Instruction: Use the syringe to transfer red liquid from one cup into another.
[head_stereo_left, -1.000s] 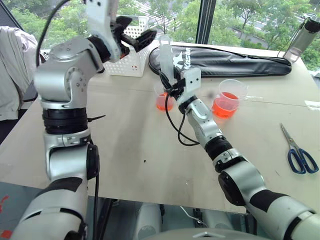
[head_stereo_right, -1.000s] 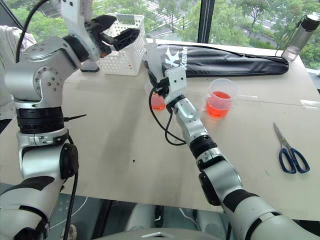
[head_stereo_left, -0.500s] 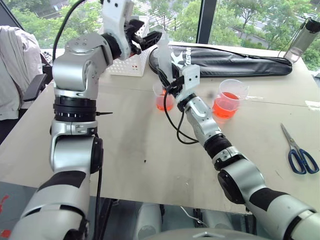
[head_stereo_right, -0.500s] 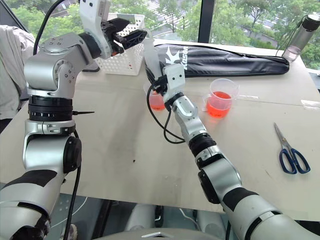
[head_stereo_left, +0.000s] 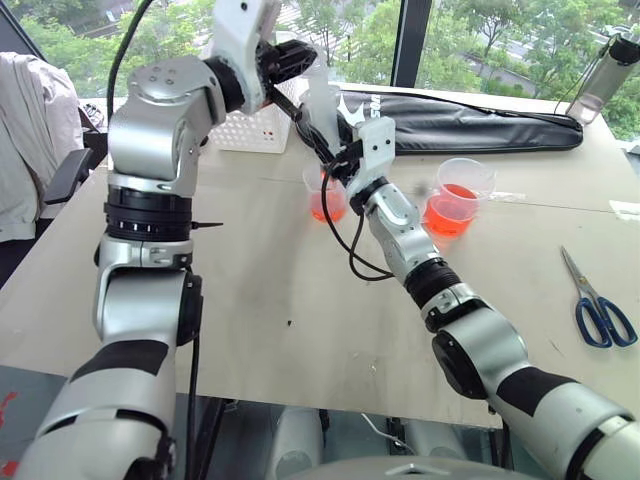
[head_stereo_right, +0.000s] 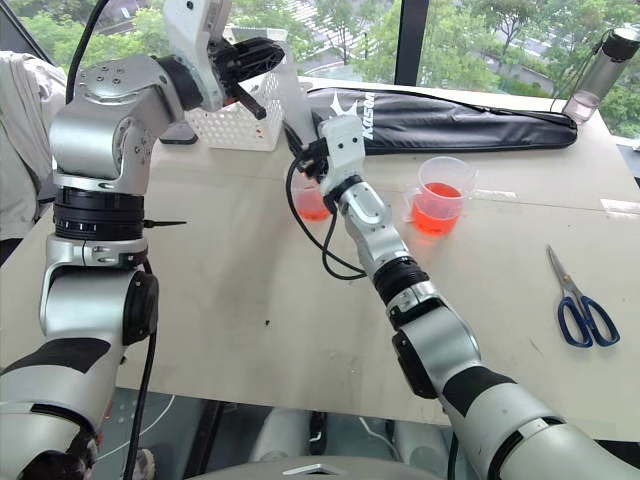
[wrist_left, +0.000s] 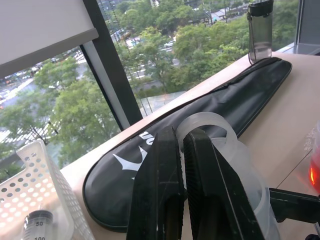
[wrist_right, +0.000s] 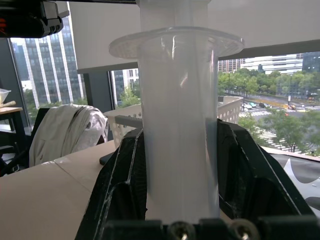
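liquid (head_stereo_left: 328, 210): orange-red | scissors (head_stereo_left: 598, 308): blue handles | basket (head_stereo_left: 250, 128): white | bag (head_stereo_left: 480, 124): black

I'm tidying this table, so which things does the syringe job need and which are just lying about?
In use:
syringe
wider cup of red liquid
narrower cup

Lying about:
scissors
black bag
white basket
bottle

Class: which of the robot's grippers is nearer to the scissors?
Right. The right gripper, holding the syringe, is closer to the scissors; the left gripper is farther away.
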